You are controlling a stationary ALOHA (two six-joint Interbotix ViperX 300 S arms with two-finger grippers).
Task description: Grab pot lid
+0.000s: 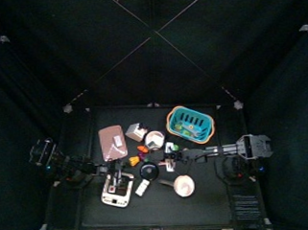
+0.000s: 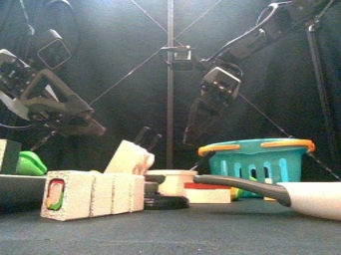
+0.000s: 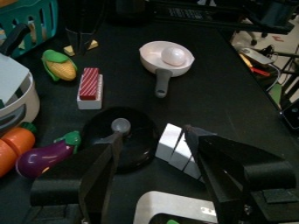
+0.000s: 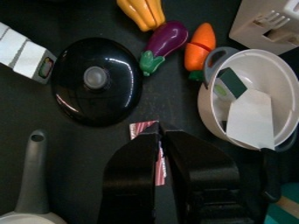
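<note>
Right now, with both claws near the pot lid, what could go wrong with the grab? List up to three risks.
1. The pot lid offers only a small knob. The right claw looks shut and could slide off the dome unless it opens first.
2. The eggplant lies close beside the lid, so the open left claw may knock it.
3. Both claws are near the lid and might collide.

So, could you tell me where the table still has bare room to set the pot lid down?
Bare patches: between the pot lid and the white pan, right of the red block; also beyond that pan. It is crowded near the eggplant, carrot and corn, and by the teal basket.
</note>
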